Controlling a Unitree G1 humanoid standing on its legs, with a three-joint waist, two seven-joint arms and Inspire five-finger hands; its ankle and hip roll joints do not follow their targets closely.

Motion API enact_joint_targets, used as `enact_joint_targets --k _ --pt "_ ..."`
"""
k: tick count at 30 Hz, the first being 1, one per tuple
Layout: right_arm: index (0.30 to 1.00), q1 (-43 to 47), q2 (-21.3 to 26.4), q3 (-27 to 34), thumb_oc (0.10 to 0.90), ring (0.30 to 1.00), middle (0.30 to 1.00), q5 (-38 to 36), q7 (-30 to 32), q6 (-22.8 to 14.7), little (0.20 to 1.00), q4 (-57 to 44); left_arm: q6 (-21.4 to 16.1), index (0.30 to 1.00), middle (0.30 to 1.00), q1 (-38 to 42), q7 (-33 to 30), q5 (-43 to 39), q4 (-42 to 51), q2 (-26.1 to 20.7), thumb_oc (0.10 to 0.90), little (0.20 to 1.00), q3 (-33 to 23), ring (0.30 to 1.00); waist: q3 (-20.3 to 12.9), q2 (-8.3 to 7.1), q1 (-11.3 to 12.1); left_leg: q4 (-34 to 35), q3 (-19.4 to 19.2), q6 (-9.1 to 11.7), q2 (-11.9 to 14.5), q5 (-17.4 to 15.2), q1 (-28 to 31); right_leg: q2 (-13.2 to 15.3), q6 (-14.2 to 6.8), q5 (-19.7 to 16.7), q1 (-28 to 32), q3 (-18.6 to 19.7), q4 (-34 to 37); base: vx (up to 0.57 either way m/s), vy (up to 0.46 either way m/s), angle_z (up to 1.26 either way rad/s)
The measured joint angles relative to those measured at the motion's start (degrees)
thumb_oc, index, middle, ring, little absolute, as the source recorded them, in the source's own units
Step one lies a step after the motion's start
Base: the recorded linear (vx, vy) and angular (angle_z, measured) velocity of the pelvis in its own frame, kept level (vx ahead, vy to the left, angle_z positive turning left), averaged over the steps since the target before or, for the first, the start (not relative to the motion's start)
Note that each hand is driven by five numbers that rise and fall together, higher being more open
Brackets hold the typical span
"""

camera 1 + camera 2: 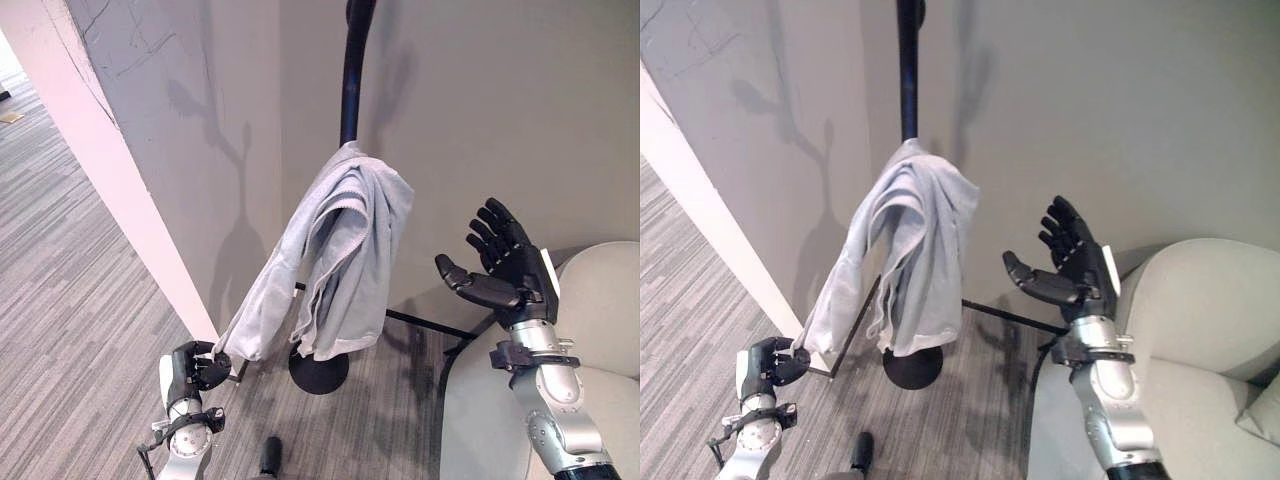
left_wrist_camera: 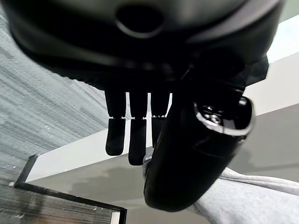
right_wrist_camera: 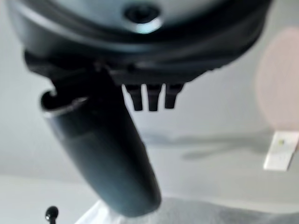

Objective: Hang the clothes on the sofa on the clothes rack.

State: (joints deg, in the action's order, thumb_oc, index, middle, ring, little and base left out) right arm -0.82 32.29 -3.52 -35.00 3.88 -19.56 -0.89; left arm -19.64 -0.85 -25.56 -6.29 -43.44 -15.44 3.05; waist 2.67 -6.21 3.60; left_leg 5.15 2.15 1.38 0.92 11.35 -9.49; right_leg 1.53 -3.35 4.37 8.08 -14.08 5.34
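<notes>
A light grey garment (image 1: pixel 345 260) hangs draped over the black clothes rack pole (image 1: pixel 350 90), its long end trailing down to the left. My left hand (image 1: pixel 195 368) is well above the floor at that trailing end, its thumb (image 2: pixel 187 154) and fingers closed on the cloth's edge (image 2: pixel 252 196). My right hand (image 1: pixel 510 270) is raised to the right of the garment, palm facing left with fingers spread, a gap between it and the cloth. In the right wrist view its thumb (image 3: pixel 107 154) sticks out with nothing in the hand.
The rack's round black base (image 1: pixel 318 372) stands on the striped grey floor in a wall corner. A pale grey sofa (image 1: pixel 1200 300) is under my right arm. A white partition edge (image 1: pixel 110 180) slants down the left. A thin black floor bar (image 1: pixel 430 325) runs behind the base.
</notes>
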Motion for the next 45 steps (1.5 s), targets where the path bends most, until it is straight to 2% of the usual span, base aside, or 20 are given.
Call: enact_joint_targets --k 6,7,8,15,23,25,29,33,35,37,38,41,42,43,44,45 --pt "0.900 -1.74 1.39 0.65 0.800 0.900 0.900 -0.84 -1.22 -0.09 0.900 0.41 0.18 0.300 0.300 0.43 0.34 -0.49 -1.07 -0.28 0.400 0.300 -0.17 0.300 -0.20 0.07 -0.12 0.00 0.12 -0.22 -0.10 0.21 -0.34 0.07 0.01 0.00 -0.27 -0.05 -0.01 0.00 -0.002 0.02" --pt "0.900 -1.73 1.38 1.04 0.800 0.900 0.900 -1.28 -1.19 -0.09 0.900 0.41 0.24 0.502 0.502 0.28 0.34 -0.51 -1.04 -0.29 0.535 0.502 -0.18 0.502 -0.20 0.07 -0.15 0.00 0.14 -0.21 -0.10 0.22 -0.34 0.04 0.01 0.00 -0.21 -0.07 -0.01 0.00 0.000 0.00" --pt "0.900 -1.73 1.38 1.56 0.800 0.900 0.900 -1.53 -1.15 -0.09 0.900 0.41 0.23 0.900 0.900 0.24 0.34 -0.56 -1.03 -0.29 0.800 0.900 -0.19 0.900 -0.20 0.09 -0.15 0.00 0.16 -0.20 -0.10 0.23 -0.36 0.03 0.01 0.00 -0.14 -0.09 -0.01 0.00 0.000 0.00" --pt "0.900 -1.75 1.36 2.32 0.800 0.900 0.900 -1.72 -0.67 -0.10 0.900 0.40 0.08 0.900 0.900 0.37 0.27 -2.87 -0.48 -0.29 0.800 0.900 -1.06 0.900 -0.30 0.33 -0.30 0.03 0.99 -0.05 -0.13 0.33 -0.48 -0.18 0.15 0.09 -0.03 -1.06 -0.01 0.00 -0.004 0.07" --pt "0.900 -1.75 1.36 2.34 0.800 0.900 0.900 -1.22 0.22 -0.21 0.900 0.28 -0.02 0.900 0.900 0.60 0.23 -2.65 2.53 -0.28 0.800 0.900 -1.01 0.900 -0.42 1.68 -0.72 0.13 1.52 0.25 -0.26 0.24 -1.14 -0.31 0.25 0.14 -0.34 -1.50 -0.02 0.00 -0.003 0.03" --pt "0.900 -2.15 0.65 2.47 0.800 0.900 0.900 1.27 0.10 -1.26 0.900 5.09 -0.30 0.900 0.900 0.32 0.23 -2.54 3.75 -0.09 0.800 0.900 -0.79 0.900 -0.57 1.80 -1.01 0.00 1.79 0.12 -0.32 0.47 -1.14 -0.34 0.25 0.14 -0.22 -1.67 -0.02 -0.01 -0.010 0.06" --pt "0.900 -2.27 -0.58 3.42 0.800 0.900 0.900 1.08 2.11 -0.12 0.900 13.67 -0.75 0.900 0.900 0.26 0.27 -3.26 3.38 1.23 0.800 0.900 -0.92 0.900 -0.70 2.85 -1.07 -0.01 1.86 0.24 -0.28 0.60 -1.82 -0.44 0.33 0.19 -0.77 -1.78 -0.02 0.00 -0.003 0.01" --pt "0.900 -3.06 -0.77 4.32 0.800 0.900 0.900 0.62 2.91 0.22 0.900 13.84 -1.22 0.900 0.900 0.27 2.66 -16.26 2.90 5.61 0.800 0.900 -7.40 0.900 -0.86 3.11 -1.40 -0.02 1.91 0.33 -0.03 0.72 -1.76 -0.64 0.33 0.20 -0.75 -2.05 -0.02 0.00 0.000 0.00" --pt "0.900 -3.84 -1.82 5.23 0.800 0.900 0.900 0.42 2.71 0.15 0.900 13.58 -1.13 0.900 0.900 0.36 8.39 -33.59 6.19 11.63 0.800 0.900 -17.20 0.900 -0.86 3.12 -1.31 -0.02 2.02 0.37 -0.05 0.76 -1.75 -0.72 0.32 0.20 -0.67 -2.26 -0.04 -0.01 0.010 0.05" --pt "0.900 -6.32 -3.72 5.85 0.800 0.900 0.900 0.35 2.59 0.12 0.900 12.49 -0.88 0.900 0.900 -2.87 12.04 -44.84 11.83 13.67 0.800 0.900 -19.14 0.900 -0.84 3.10 -1.29 -0.02 2.49 0.38 -0.09 0.75 -1.79 -0.84 0.31 0.21 -0.54 -2.98 -0.05 -0.01 0.004 0.11" --pt "0.900 -8.43 -5.41 6.21 0.800 0.900 0.900 0.12 2.60 0.13 0.900 11.23 -0.84 0.900 0.900 -5.63 13.73 -48.90 15.93 14.02 0.800 0.900 -18.02 0.900 -0.82 3.14 -1.18 -0.03 2.86 0.38 -0.18 0.75 -1.84 -0.87 0.25 0.25 -0.52 -3.12 -0.04 -0.01 -0.002 0.15" --pt "0.900 -12.90 -6.41 4.52 0.800 0.900 0.900 0.52 2.44 1.30 0.900 8.96 -0.60 0.900 0.900 -12.72 15.74 -52.74 24.37 13.89 0.800 0.900 -12.81 0.900 -0.47 3.81 -0.28 -0.02 3.61 0.39 -0.39 0.74 -2.21 -0.95 0.24 0.35 -0.47 -3.81 -0.04 0.00 -0.006 0.18" --pt "0.900 -14.67 -2.05 4.13 0.800 0.900 0.900 -0.15 -0.63 4.96 0.900 4.60 -0.01 0.900 0.900 -14.53 18.10 -54.60 27.77 13.72 0.800 0.900 -10.23 0.900 0.32 4.97 0.35 -0.01 4.37 0.49 -0.66 0.40 -2.71 -0.92 0.37 0.42 -0.54 -4.60 -0.03 0.03 -0.017 0.24" --pt "0.900 -13.65 2.18 4.14 0.800 0.900 0.900 -0.14 -2.59 4.89 0.900 4.23 -0.03 0.900 0.900 -14.24 18.77 -54.58 28.25 13.64 0.800 0.900 -9.92 0.900 0.56 5.86 0.94 0.23 4.40 0.42 -0.87 0.35 -3.03 -0.82 0.53 0.34 -0.77 -4.83 -0.04 0.02 -0.021 0.23" --pt "0.900 -6.63 3.67 4.49 0.800 0.900 0.900 -1.79 -1.33 4.07 0.900 8.16 -0.18 0.900 0.900 -14.24 18.47 -55.04 32.32 11.73 0.800 0.900 -7.09 0.900 0.71 5.60 1.64 0.25 4.66 0.42 -1.30 0.31 -3.46 -1.40 0.78 0.16 -0.54 -5.34 -0.03 0.01 -0.020 0.34" --pt "0.900 -5.56 3.75 5.36 0.800 0.900 0.900 -2.19 -0.34 3.66 0.900 8.11 -0.05 0.900 0.900 -13.88 19.23 -54.56 35.27 9.10 0.800 0.900 -3.65 0.900 0.94 4.97 1.63 0.20 4.90 0.74 -0.98 -0.24 -3.51 -1.05 0.90 0.10 -0.85 -6.72 -0.03 0.02 -0.025 0.49"
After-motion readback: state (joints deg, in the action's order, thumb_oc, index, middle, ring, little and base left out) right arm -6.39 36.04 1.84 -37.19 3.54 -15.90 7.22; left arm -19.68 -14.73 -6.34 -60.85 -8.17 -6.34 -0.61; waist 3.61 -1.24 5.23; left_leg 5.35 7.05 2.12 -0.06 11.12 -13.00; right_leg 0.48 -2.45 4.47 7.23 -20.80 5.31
